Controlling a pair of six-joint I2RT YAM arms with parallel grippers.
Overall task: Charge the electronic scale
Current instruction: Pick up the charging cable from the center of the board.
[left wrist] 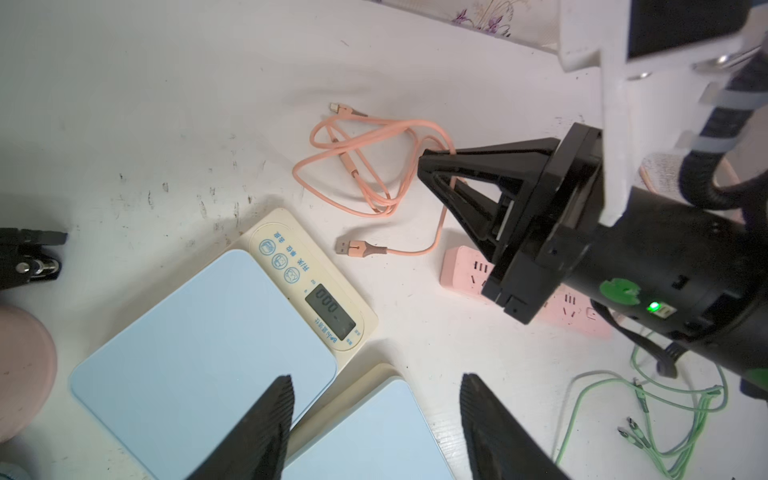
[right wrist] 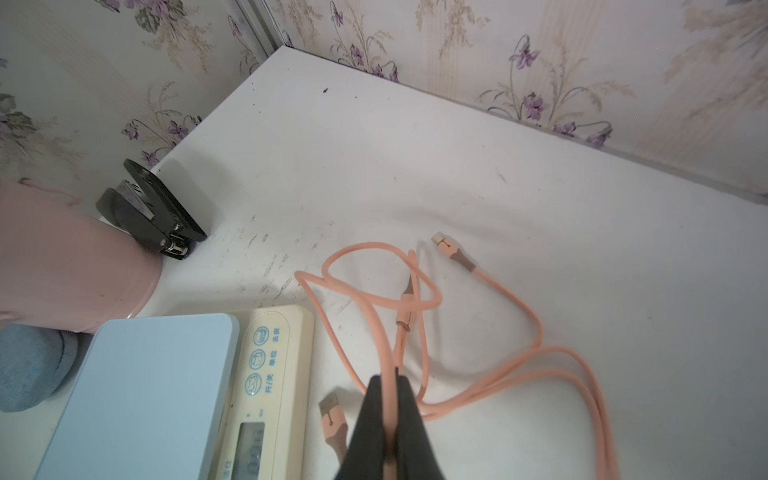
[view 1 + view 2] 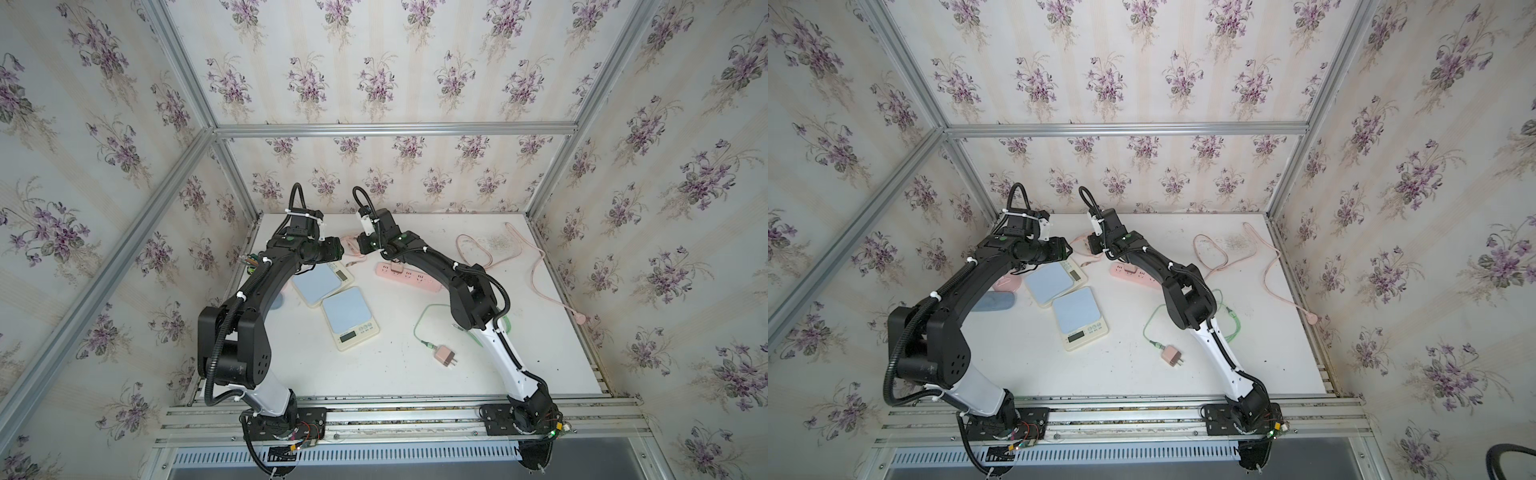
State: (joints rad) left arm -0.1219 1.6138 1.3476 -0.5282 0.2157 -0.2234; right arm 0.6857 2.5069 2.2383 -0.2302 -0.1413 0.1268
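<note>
Your right end effector [image 2: 388, 380] is clamped mid-run on the orange charging cable [image 2: 457, 259]. Your left end effector [image 1: 376, 386] stands open above the electronic scale [image 1: 199, 353] on the tabletop [image 1: 124, 83]. Risk: lifting may knot its loops.

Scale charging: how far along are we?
Done: nothing yet; the orange cable has its USB plug and small plug loose on the table. In hand: right gripper shut on a middle strand; left gripper open above the scale. Left: connect one end to the scale, the other toward the power strip.
</note>
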